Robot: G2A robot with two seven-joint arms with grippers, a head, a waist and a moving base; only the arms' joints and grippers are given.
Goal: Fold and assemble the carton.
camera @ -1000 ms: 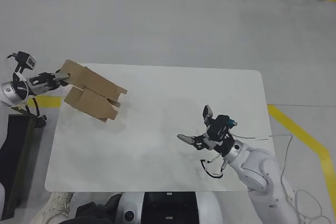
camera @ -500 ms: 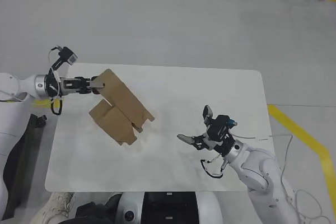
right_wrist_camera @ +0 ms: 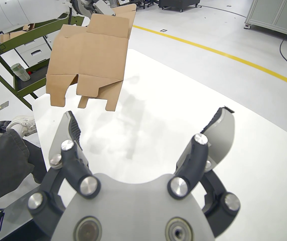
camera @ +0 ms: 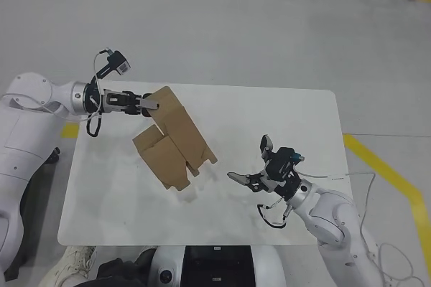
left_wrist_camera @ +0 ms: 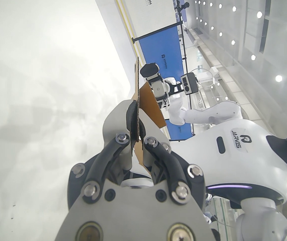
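the carton (camera: 174, 140) is matt brown corrugated cardboard; the table (camera: 287, 122) is smooth, faintly glossy white; the right gripper (right_wrist_camera: 147, 112) has ribbed black pads (right_wrist_camera: 73, 126).

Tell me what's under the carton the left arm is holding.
The carton hangs from the left gripper, seemingly clear of the surface. Under it is white table with a faint shadow. From above, the carton covers that patch.

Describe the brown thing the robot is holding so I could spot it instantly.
Find the white table, then its left side, where the left gripper pinches an unassembled brown cardboard carton by one edge. It is the only brown thing over the table, with notched flaps hanging down; the right gripper is open and empty.
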